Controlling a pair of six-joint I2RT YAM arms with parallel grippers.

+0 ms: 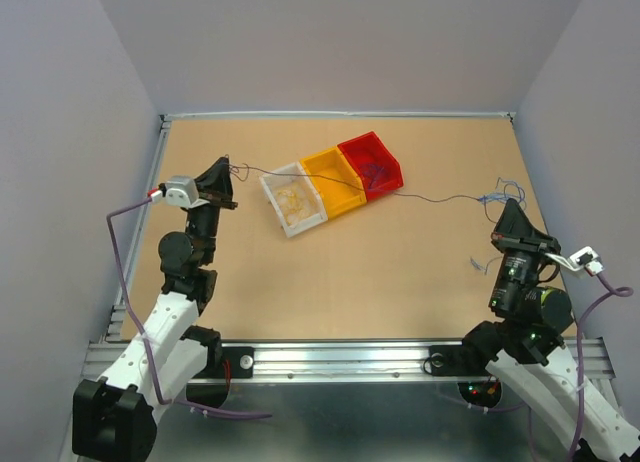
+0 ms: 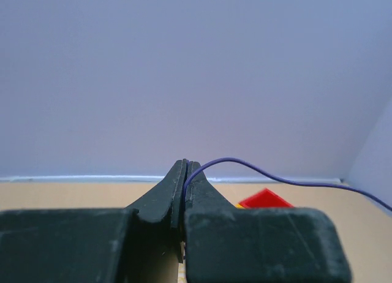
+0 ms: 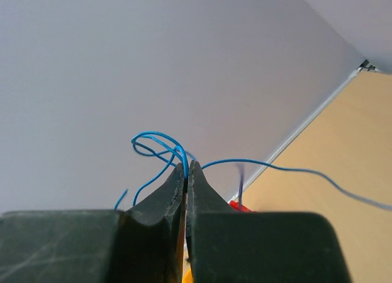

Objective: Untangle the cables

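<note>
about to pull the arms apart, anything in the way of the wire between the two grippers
Left gripper and right gripper both pinch the wires, nothing between. The span between them crosses the three bins; contact unclear.

purple cable (image 2: 275,176) cut off at the right edge, blue cable (image 3: 294,170) likewise, red bin (image 1: 385,185) contents too small to tell

Soft even light — blurred foregrounds

I see one thin purple cable (image 1: 440,199) stretched almost straight from left to right, pinched at its left end. Curly blue cables (image 3: 153,134) loop at its right end; one short piece (image 1: 478,266) lies apart.
</note>
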